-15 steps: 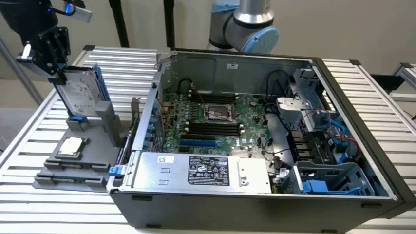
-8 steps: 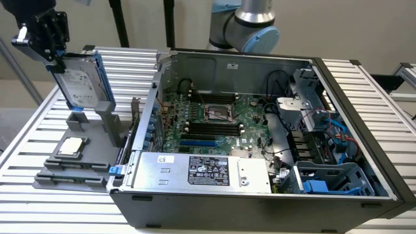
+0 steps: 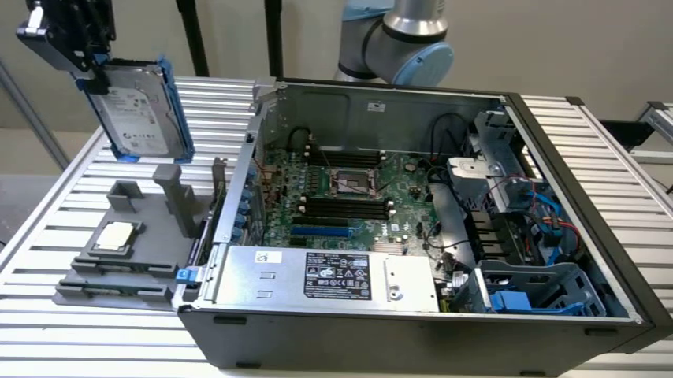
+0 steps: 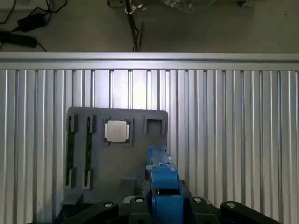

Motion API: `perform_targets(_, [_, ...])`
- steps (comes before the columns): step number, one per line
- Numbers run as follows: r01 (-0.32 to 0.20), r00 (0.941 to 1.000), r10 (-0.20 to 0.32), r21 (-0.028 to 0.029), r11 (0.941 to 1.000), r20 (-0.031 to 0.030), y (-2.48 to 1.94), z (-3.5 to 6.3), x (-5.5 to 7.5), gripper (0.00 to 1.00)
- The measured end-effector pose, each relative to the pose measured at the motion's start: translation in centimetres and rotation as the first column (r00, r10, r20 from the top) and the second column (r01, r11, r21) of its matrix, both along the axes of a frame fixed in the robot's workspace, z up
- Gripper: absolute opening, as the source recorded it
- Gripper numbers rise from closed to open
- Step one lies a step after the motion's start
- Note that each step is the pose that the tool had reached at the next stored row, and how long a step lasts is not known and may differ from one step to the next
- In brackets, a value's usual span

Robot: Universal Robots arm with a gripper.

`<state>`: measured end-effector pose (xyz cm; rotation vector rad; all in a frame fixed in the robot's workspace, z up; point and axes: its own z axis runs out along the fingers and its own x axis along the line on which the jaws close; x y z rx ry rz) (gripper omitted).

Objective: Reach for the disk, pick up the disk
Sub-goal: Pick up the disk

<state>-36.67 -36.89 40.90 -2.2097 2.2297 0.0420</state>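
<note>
While suspended at the exterior view's upper left, the gripper (image 3: 93, 67) pinches the top edge of the disk (image 3: 142, 110). The disk hangs nearly upright just below its fingers, label showing, well above the grey tray (image 3: 158, 236) beside the open computer case (image 3: 421, 319).

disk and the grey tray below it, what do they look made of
Disk: silver-grey body looks like bare metal with a dull sheen, white label likely paper; its bright blue frame looks like moulded plastic. Grey tray: matte, even grey with blocky posts, probably plastic, though the look leaves it open.
</note>
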Motion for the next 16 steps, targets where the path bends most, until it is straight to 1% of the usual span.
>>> perform_targets(4, [-0.005, 1.0, 0.005, 0.0094, 0.9999, 0.0002, -0.13, 1.82, 1.1, 0.33])
perform_targets(9, [-0.008, 1.0, 0.008, 0.0181, 0.9998, 0.0, -0.37, 4.1, 2.7, 0.33])
perform_targets(11, [-0.008, 1.0, 0.008, 0.0197, 0.9998, -0.0003, -0.5, 5.0, 3.6, 0.33])
perform_targets(16, [-0.008, 1.0, 0.008, 0.0207, 0.9998, -0.0023, -0.87, 7.3, 5.9, 0.33])
